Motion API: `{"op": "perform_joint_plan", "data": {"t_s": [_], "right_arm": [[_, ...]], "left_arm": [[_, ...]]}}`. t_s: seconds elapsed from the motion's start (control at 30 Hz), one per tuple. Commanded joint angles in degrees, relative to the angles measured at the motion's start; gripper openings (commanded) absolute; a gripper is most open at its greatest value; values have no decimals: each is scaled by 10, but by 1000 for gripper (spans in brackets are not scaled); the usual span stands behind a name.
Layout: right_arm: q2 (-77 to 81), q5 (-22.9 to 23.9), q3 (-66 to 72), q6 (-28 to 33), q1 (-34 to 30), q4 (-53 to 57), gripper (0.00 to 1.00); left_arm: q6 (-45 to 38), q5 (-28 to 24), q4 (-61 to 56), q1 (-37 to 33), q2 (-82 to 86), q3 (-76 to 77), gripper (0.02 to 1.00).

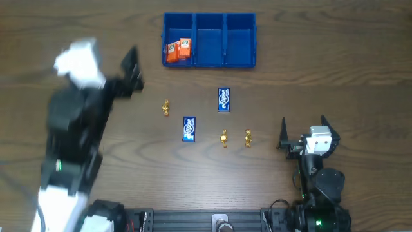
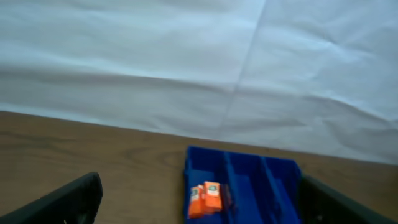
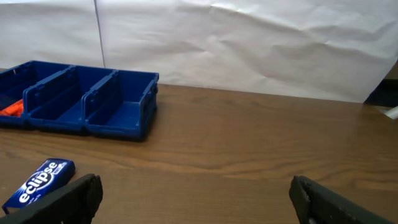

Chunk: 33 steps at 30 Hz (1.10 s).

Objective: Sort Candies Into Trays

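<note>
The left pincer [image 1: 134, 71] is released, its two dark fingers [image 2: 68, 200] spread wide apart and nothing between them. It is raised above the counter [image 1: 335, 64], to the left of the blue tray [image 1: 209, 15] and facing it. In its wrist view the tray's three compartments lie ahead, with a white sheet [image 2: 186, 62] behind them.

The right pincer [image 1: 303, 129] is also released and grasps nothing. It sits low near the right arm's base, to the right of the loose candies.

Between the two arms, candies are scattered on the bare counter in front of the tray. One blue pack [image 1: 223, 100] lies nearer the tray and a second blue pack [image 1: 188, 129] lies farther from it, to the left. One of these packs lies just beyond the right pincer's fingertip in its wrist view. Three gold-wrapped candies lie apart from one another: one [image 1: 166, 107] left of the packs and two [image 1: 223, 138] [image 1: 248, 137] side by side nearer the right pincer.

Two orange candy boxes [image 1: 178, 50] rest together in the tray's left compartment.
</note>
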State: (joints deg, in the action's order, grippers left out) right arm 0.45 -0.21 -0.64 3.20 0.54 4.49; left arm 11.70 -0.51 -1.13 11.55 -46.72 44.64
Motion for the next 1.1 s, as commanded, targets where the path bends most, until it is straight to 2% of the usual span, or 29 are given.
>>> {"op": "perform_joint_plan", "data": {"t_s": [0.03,0.17,0.43,0.8,1.1], "right_arm": [[-3,4,2,-1,-3,3,998],[-3,4,2,-1,-3,3,998],[-3,4,2,-1,-3,3,998],[-3,4,2,-1,-3,3,998],[-3,4,2,-1,-3,3,998]], "left_arm": [[-43,-43,-38,-42,186,-167,1000],[-45,-56,-52,-74,334,-297,1000],[-44,-86,-52,-93,467,-441,998],[-44,-79,47,-93,465,-444,998],[-44,-79,49,-93,464,-444,998]]}}
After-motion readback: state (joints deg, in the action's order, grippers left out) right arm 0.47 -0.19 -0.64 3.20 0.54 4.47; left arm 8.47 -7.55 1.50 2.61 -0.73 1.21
